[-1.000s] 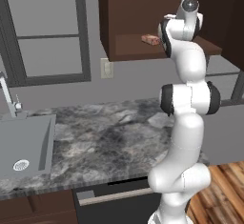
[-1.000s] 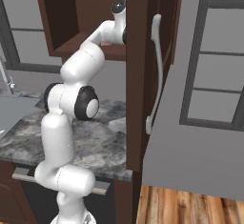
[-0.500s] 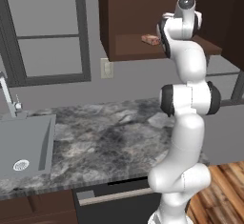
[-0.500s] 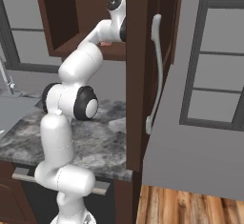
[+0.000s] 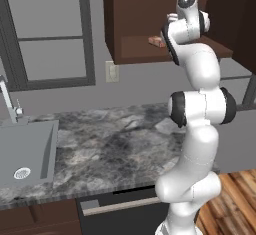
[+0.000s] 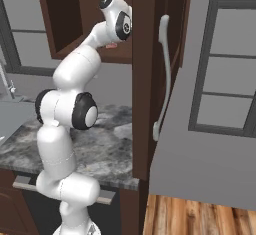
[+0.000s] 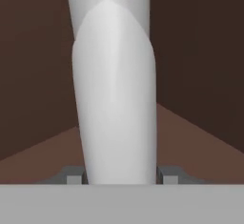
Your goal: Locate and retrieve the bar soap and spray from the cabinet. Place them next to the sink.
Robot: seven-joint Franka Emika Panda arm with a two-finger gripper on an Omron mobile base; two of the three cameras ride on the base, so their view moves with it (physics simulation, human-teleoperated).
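Hand view, nearest first: the gripper (image 7: 121,178) has its two dark fingertips (image 7: 72,176) pressed against either side of the spray (image 7: 114,99), low on its pale rounded body. Jaws clamped on the bottle; judged a firm grasp, since the body fills the gap between the pads. The bottle is held upright above the shelf floor of the cabinet (image 7: 200,142), dark back wall behind it. Gripping low probably keeps the bottle from tipping when lifted out.

Left base view: the arm reaches up and into the cabinet (image 5: 135,54), hand inside the open compartment. The bar soap (image 5: 157,41) lies flat on the same shelf, just beside the arm and nearer the front edge, untouched.

Below: the granite counter (image 5: 110,144), then the sink (image 5: 30,151) at far left with its faucet (image 5: 7,101). Basin holds nothing but the drain. Neither item is beside it yet.
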